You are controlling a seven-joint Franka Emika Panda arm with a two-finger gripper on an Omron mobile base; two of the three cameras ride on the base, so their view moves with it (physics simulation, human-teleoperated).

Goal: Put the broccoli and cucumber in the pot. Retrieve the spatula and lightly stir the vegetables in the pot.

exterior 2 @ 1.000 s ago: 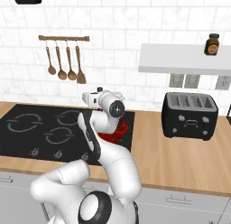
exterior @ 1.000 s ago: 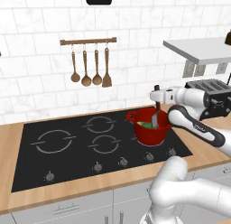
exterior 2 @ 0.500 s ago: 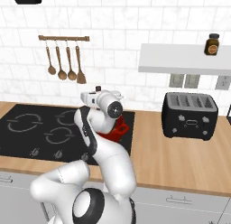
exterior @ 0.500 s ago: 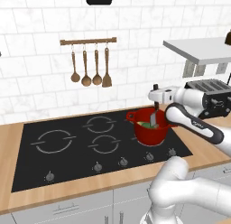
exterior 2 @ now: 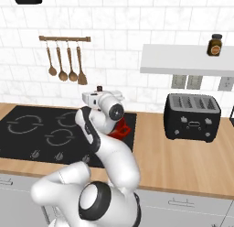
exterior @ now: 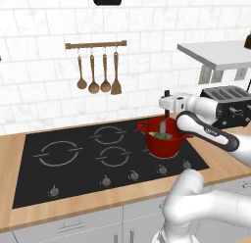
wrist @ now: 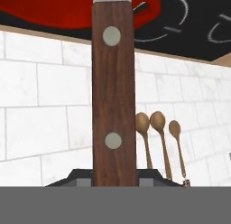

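The red pot (exterior: 164,143) stands on the right of the black hob (exterior: 73,158). Inside it lie green vegetables: the yellow-green cucumber (exterior: 157,134) and a darker green patch beside it, seemingly the broccoli (exterior: 170,135). My gripper (exterior: 167,106) hangs just above the pot, shut on the spatula's dark-brown handle. The grey blade (exterior: 163,125) reaches down into the pot. In the hand view the handle (wrist: 113,92) with two rivets runs up from the gripper (wrist: 115,179) toward the pot (wrist: 54,13). In the right base view my arm hides most of the pot (exterior 2: 121,129).
A wall rack (exterior: 98,73) behind the hob holds wooden spoons and a wooden spatula. A black toaster (exterior 2: 192,116) stands on the wooden counter to the right, under a white shelf (exterior 2: 183,59) with a jar (exterior 2: 215,44). Knobs line the hob's front edge.
The hand and spatula have shifted slightly left over the pot, the blade staying inside it. The pot has not moved.
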